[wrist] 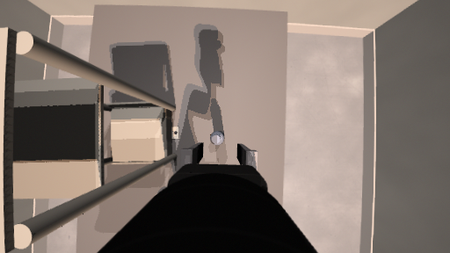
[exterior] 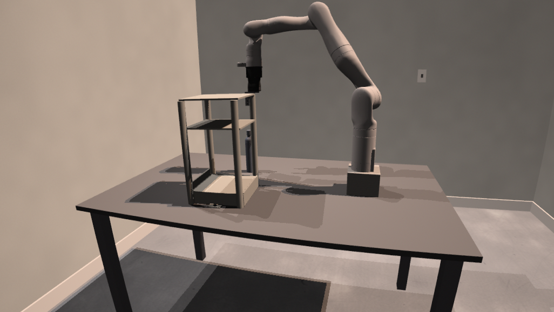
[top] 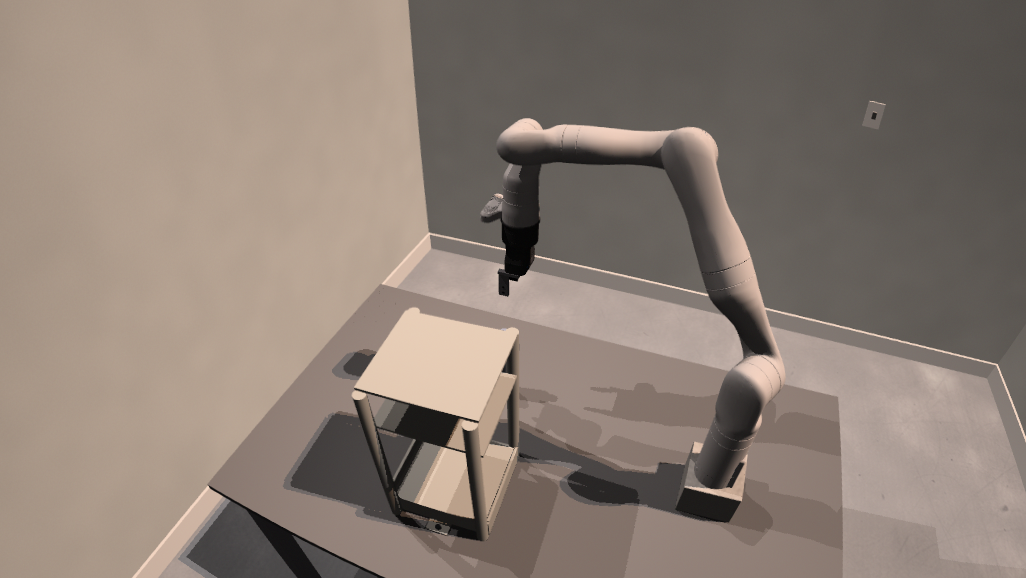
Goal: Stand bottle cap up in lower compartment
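Observation:
The dark bottle (exterior: 248,151) stands upright on the table just behind the shelving unit's far right post. In the wrist view I see its round cap (wrist: 217,138) from above, between and a little beyond my fingertips. In the top view the unit hides it. The shelving unit (top: 441,416) (exterior: 217,149) stands on the table's left part; its lower compartment (exterior: 217,155) holds nothing. My gripper (wrist: 220,150) (top: 506,281) (exterior: 254,88) is open and empty. It points straight down, high above the bottle, about level with the unit's top shelf and beside it.
The arm's base block (exterior: 363,184) stands on the table to the right of the unit. The unit's posts (wrist: 97,72) run close along the left of the wrist view. The table's far edge (top: 545,323) lies behind the bottle.

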`<state>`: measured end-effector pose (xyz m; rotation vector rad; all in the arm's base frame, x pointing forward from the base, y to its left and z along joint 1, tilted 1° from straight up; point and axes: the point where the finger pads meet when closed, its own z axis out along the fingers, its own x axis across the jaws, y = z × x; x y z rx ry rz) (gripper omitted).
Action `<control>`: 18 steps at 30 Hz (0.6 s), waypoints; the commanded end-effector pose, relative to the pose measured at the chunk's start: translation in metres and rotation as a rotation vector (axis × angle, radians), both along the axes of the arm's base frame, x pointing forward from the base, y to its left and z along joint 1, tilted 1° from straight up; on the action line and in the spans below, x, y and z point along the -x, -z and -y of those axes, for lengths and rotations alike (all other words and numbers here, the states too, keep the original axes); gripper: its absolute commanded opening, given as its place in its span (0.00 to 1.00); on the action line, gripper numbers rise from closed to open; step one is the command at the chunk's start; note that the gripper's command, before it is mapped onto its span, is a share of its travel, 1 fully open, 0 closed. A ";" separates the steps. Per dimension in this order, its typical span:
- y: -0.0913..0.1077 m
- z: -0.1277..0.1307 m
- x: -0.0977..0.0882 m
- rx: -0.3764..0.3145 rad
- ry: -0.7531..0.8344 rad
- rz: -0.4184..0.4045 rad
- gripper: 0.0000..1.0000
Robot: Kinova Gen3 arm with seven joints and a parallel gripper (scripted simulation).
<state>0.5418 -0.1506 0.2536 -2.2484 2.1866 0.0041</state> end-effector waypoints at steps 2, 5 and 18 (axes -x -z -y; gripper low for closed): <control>-0.001 -0.004 -0.002 0.001 -0.009 0.001 1.00; -0.001 -0.006 -0.003 0.005 -0.023 -0.001 1.00; 0.000 -0.012 -0.005 0.013 -0.051 -0.005 1.00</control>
